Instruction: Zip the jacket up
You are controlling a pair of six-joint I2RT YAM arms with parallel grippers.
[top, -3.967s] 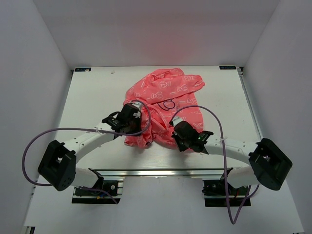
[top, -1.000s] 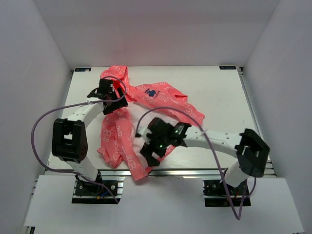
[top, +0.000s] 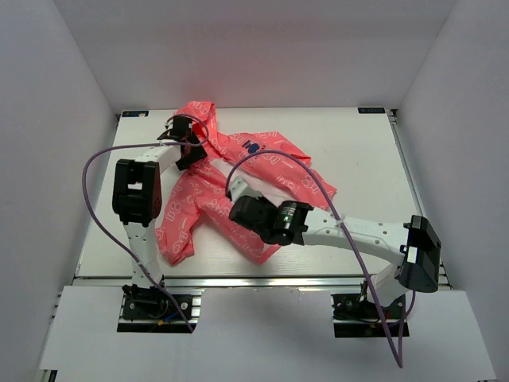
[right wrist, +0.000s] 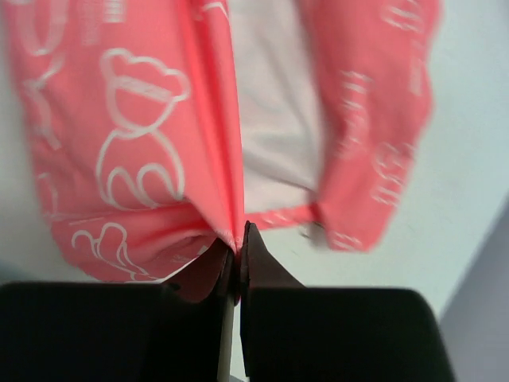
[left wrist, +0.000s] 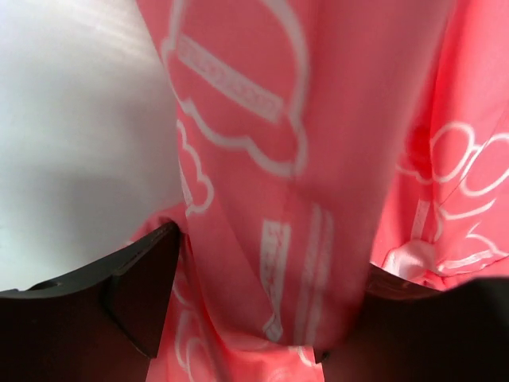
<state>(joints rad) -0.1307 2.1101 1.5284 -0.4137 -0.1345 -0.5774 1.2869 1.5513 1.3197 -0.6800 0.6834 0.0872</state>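
Jacket (top: 199,199) now spread flatter; right hand (right wrist: 237,239) clenched on its edge, seen only wrist-side; left hand (left wrist: 270,267) straddles it, grip unclear

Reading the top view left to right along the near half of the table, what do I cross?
The left arm's black joint → jacket, its near left strip → right gripper, shut on the jacket's edge → right arm's white link → right arm's black elbow.
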